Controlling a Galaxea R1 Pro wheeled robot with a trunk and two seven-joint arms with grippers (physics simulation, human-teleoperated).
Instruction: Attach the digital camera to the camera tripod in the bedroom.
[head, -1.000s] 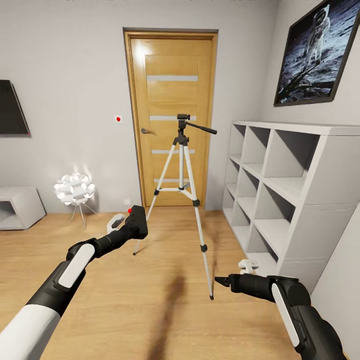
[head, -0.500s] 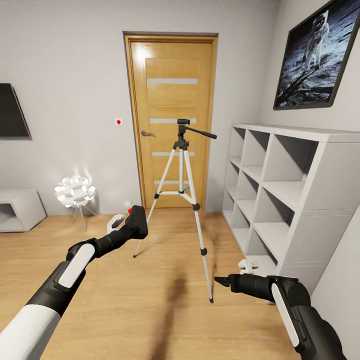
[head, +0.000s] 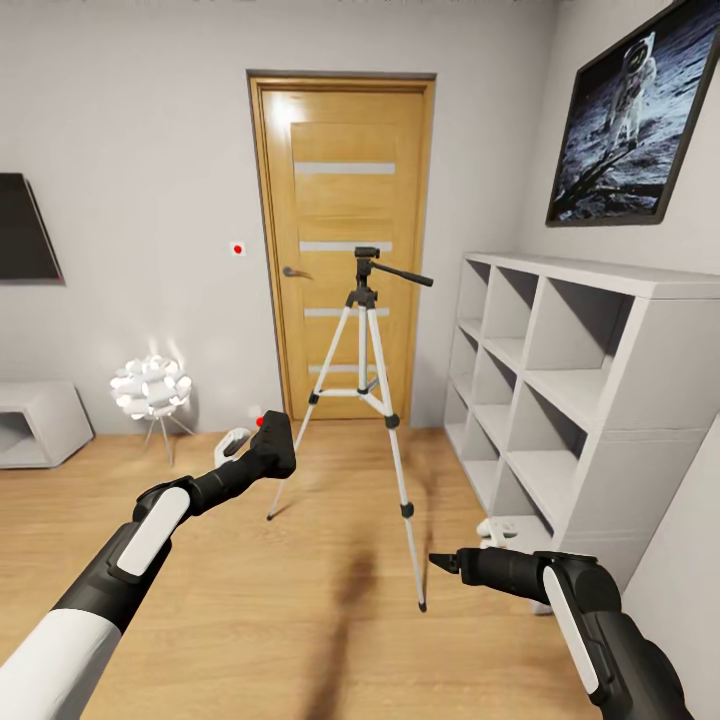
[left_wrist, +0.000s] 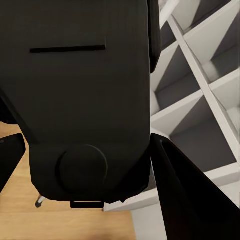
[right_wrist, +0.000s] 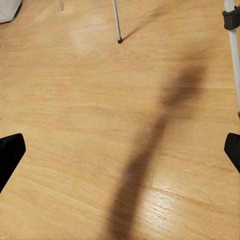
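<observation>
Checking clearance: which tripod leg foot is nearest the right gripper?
The front leg, planted on the floor just left of the right gripper; the other two feet stand farther back toward the door.

camera tripod (head: 364, 385) before door (head: 343, 240), shelf (head: 570, 390) beside

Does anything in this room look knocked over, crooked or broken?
Nothing stands out. The tripod stands upright on three spread legs before the shut door, the picture hangs flat on the wall, and the shelf is bare. The camera sits in the left gripper.
</observation>
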